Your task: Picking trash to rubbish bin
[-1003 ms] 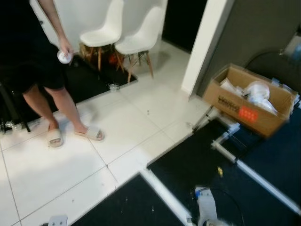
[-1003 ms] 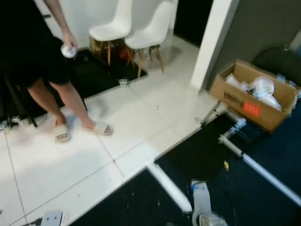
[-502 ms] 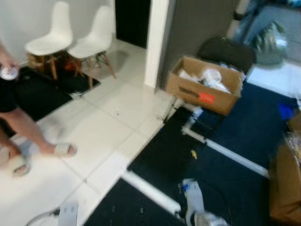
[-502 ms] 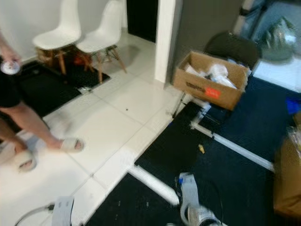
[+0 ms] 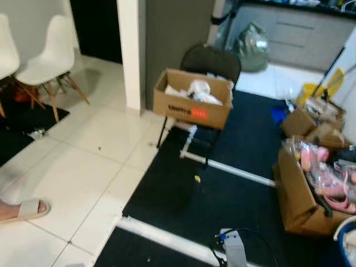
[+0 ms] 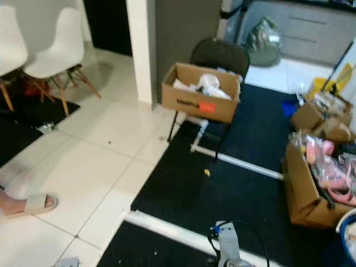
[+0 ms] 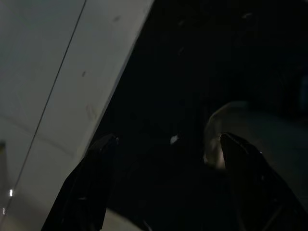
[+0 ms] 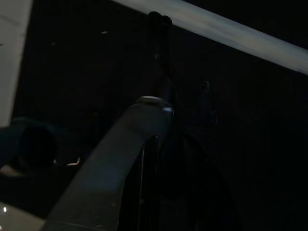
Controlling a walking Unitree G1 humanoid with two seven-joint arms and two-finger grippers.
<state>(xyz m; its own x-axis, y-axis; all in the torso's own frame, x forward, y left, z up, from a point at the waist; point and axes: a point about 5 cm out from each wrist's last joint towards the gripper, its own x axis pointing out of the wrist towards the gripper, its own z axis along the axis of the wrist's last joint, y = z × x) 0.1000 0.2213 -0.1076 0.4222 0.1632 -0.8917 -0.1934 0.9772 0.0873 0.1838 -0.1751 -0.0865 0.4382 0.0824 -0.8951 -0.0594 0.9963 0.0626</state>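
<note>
Looking down at the room and both my arms are just hanging. My left gripper (image 7: 163,187) has its fingers spread wide over the edge where dark mat meets white tile, nothing between them. Right gripper, I honestly can't tell, that wrist view is too dark.

The trash I'd go for is probably the small yellow scrap (image 5: 197,178) lying on the black mat (image 5: 233,194), near the white strip (image 5: 233,169). The bin seems to be the blue rim (image 5: 346,245) low on my right, though that's a guess.

To do this well I'd walk up slow, square to the scrap, and bend low before reaching.

In the way: a cardboard box (image 5: 192,104) sitting on a chair (image 5: 211,61), open boxes (image 5: 303,192) of stuff on my right, and a person's sandalled foot (image 5: 22,209) on the tile to my left.
</note>
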